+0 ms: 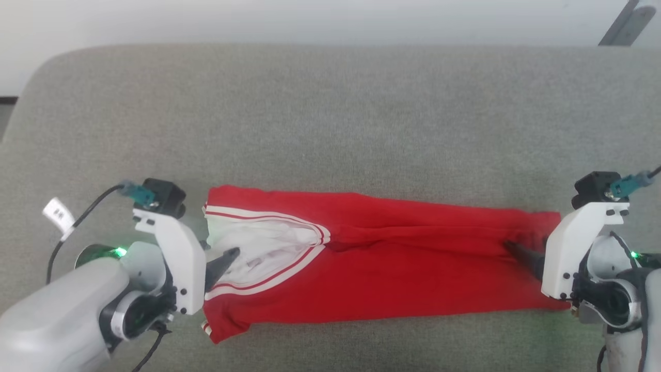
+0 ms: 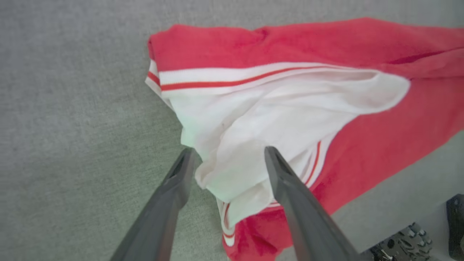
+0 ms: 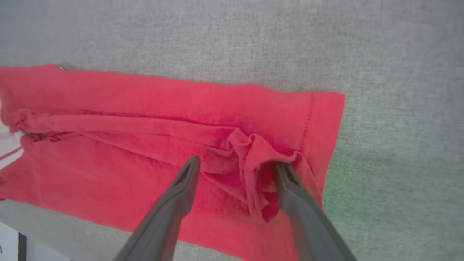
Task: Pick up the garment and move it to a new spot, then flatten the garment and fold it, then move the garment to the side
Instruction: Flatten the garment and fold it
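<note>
The garment (image 1: pixel 392 258) lies folded into a long red band across the grey surface, its white sleeve and striped trim at the left end. My left gripper (image 1: pixel 230 256) is at that end. In the left wrist view the left gripper (image 2: pixel 228 154) is open, its fingers either side of a bunched white fold of the garment (image 2: pixel 362 145). My right gripper (image 1: pixel 511 248) is at the red hem end. In the right wrist view the right gripper (image 3: pixel 235 163) is open too, with a raised red wrinkle of the garment (image 3: pixel 127 145) between its fingers. No lettering shows.
The grey padded surface (image 1: pixel 330 119) stretches wide behind the garment, with a rounded far-left corner and a pale wall beyond. A grey metal bracket (image 1: pixel 622 26) pokes in at the top right. A white tag (image 1: pixel 58 214) hangs on the left arm's cable.
</note>
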